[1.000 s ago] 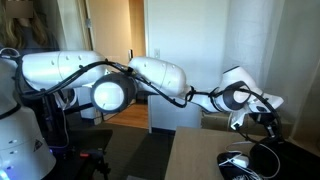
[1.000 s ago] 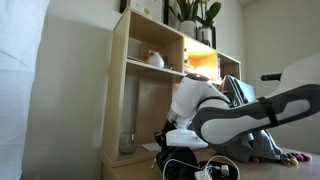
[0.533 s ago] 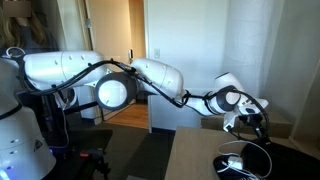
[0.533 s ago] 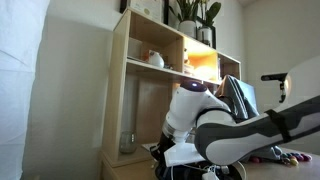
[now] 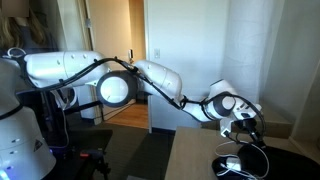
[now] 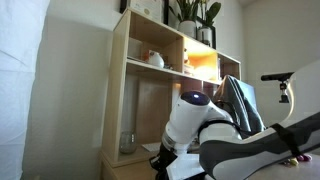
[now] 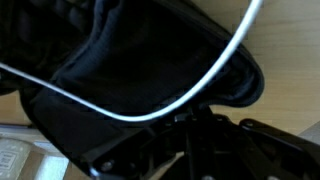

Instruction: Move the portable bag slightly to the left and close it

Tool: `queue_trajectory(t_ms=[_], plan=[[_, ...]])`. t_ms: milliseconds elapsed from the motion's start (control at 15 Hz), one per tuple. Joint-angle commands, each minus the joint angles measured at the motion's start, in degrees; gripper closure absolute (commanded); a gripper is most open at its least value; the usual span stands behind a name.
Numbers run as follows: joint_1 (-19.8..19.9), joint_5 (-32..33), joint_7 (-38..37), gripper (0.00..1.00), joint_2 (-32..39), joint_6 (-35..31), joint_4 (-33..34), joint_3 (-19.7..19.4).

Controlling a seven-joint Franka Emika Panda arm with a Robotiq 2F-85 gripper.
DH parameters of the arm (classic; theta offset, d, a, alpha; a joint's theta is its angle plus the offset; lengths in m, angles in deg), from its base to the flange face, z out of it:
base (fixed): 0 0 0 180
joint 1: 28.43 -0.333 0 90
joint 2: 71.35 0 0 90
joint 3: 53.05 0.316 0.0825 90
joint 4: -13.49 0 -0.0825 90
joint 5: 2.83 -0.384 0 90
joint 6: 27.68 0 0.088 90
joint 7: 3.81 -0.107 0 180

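The portable bag (image 7: 130, 60) is black soft fabric and fills most of the wrist view. It lies on the wooden table (image 7: 295, 35). A white cord (image 7: 150, 116) arcs across its top. My gripper (image 7: 184, 124) comes in from the bottom, jaws shut together right at the bag's near rim and apparently pinching it. In an exterior view the gripper (image 5: 246, 128) hangs low over the bag (image 5: 252, 165) at the table's far right. In the other exterior view my arm hides the bag's base and the fingertips.
White coiled cords (image 5: 232, 163) lie on the bag's left part. A pale object (image 7: 14, 160) sits at the wrist view's lower left. A wooden shelf unit (image 6: 150, 95) with plants (image 6: 190, 12) stands behind the table (image 5: 195, 150). The table's left edge is near.
The wrist and gripper have swung left and a little lower over the table. The jaws stayed shut. The bag's dark outline seems to have shifted slightly left.
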Motion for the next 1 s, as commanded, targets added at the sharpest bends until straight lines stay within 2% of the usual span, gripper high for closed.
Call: queue_trajectory(t_ms=[0, 133, 200, 733, 800, 933], plan=[[-0.30, 0.16, 2.13, 0.99, 0.00, -2.85, -2.23, -1.42], [-0.26, -0.23, 2.62, 0.99, 0.00, -2.72, -2.31, -1.61], [-0.32, -1.15, 1.74, 0.95, -0.01, -1.75, -0.82, -1.30], [-0.32, -1.15, 1.76, 0.95, -0.01, -1.79, -0.86, -1.31], [-0.32, -1.15, 1.76, 0.99, -0.01, -1.79, -0.86, -1.31], [-0.98, -0.89, 2.10, 0.99, -0.07, -2.16, -0.48, -1.51]])
